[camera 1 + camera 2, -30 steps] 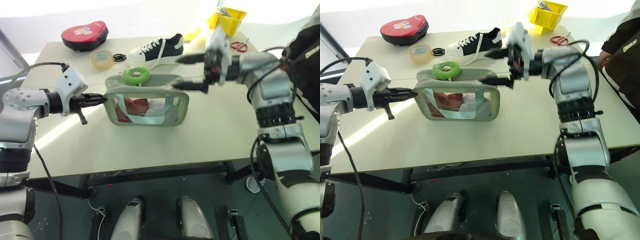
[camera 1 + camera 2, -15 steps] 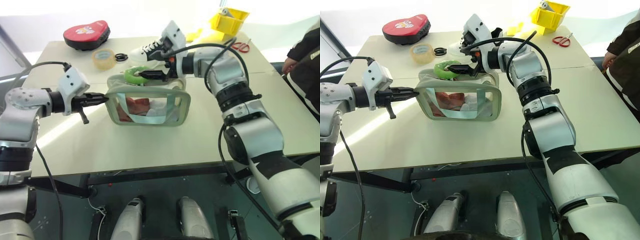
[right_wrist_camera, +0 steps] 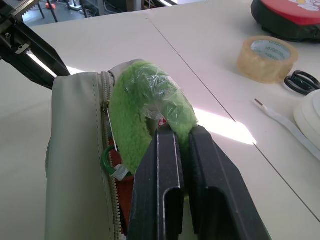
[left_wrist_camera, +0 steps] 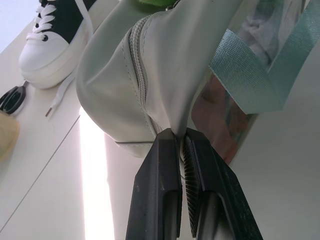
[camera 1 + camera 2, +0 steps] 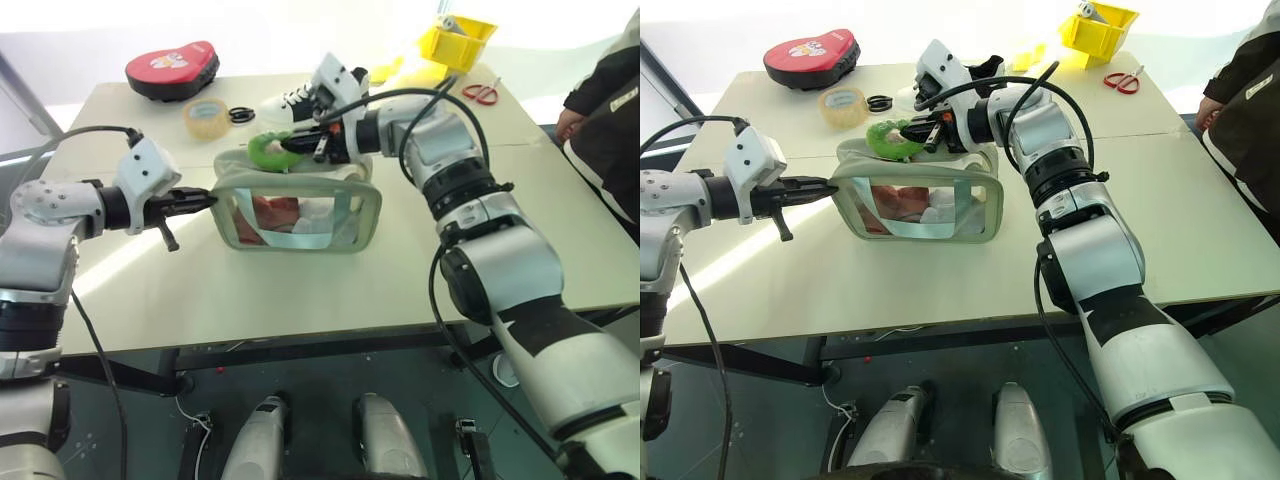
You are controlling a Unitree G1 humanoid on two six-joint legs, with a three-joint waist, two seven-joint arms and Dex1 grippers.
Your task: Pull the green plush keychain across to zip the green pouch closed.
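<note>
A person [image 5: 605,95] is standing cut off at the right edge of the frame. The right gripper [image 3: 181,131] is hiding the lower part of the green plush keychain [image 3: 145,107].

The left claw [image 4: 181,145] is pinching a fold of fabric at the end of the green pouch [image 4: 165,65], its two black fingers [image 4: 159,185] pressed together. A zipper [image 4: 138,65] is running up the pouch. A black-and-white sneaker [image 4: 55,35] is sitting beyond on the counter [image 4: 45,165].

Strong daylight is washing out the far edge of the pale beige rectangular table [image 5: 300,290], casting a bright glare strip beside the sage-green fabric pouch [image 4: 165,75]; nearby fingers are blurring slightly.
</note>
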